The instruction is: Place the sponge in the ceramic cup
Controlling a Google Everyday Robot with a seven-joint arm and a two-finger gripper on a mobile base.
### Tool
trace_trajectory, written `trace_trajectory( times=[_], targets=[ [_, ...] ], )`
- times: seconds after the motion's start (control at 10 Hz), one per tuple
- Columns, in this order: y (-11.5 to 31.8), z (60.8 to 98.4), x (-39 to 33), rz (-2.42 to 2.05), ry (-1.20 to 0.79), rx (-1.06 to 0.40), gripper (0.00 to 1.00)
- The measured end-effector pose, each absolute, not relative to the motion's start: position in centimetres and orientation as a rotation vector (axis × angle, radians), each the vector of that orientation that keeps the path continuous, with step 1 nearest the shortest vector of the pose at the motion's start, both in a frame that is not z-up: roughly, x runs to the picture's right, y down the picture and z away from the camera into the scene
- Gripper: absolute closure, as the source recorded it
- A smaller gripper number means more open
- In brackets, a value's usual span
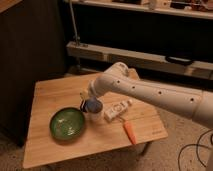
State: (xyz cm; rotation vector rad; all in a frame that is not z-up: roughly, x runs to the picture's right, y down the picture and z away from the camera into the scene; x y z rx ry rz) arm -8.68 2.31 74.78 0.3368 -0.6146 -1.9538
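Seemingly at drop-in step: small blue sponge point(91, 105) sits at mouth of pale round ceramic cup point(94, 117), 3 o'clock of green bowl point(56, 131), gripper point(88, 98) just above, grip can't tell; nxt: release if held, lift straight.

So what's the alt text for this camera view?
A white robot arm reaches over a wooden table, its pincer just above a pale cup, a blue sponge at the cup's mouth. A green bowl sits beside it, a white tube and carrot nearby.

Hand point(88, 100) above ceramic cup point(95, 118) (sponge point(92, 105) at rim).
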Motion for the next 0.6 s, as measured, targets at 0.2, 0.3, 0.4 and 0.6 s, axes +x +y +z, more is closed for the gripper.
trace_trajectory(
  times=[0.2, 0.3, 0.4, 0.6],
  targets=[
    [2.3, 74.78, -8.58, -1.96, -0.612, 0.332, 0.2],
    [2.27, 74.78, -8.42, -1.97, -0.602, 0.321, 0.2],
    [2.26, 74.75, -8.3, -1.978, -0.591, 0.309, 0.2],
    [2.2, 74.66, -8.09, -1.997, -0.551, 0.281, 0.2]
  ],
)
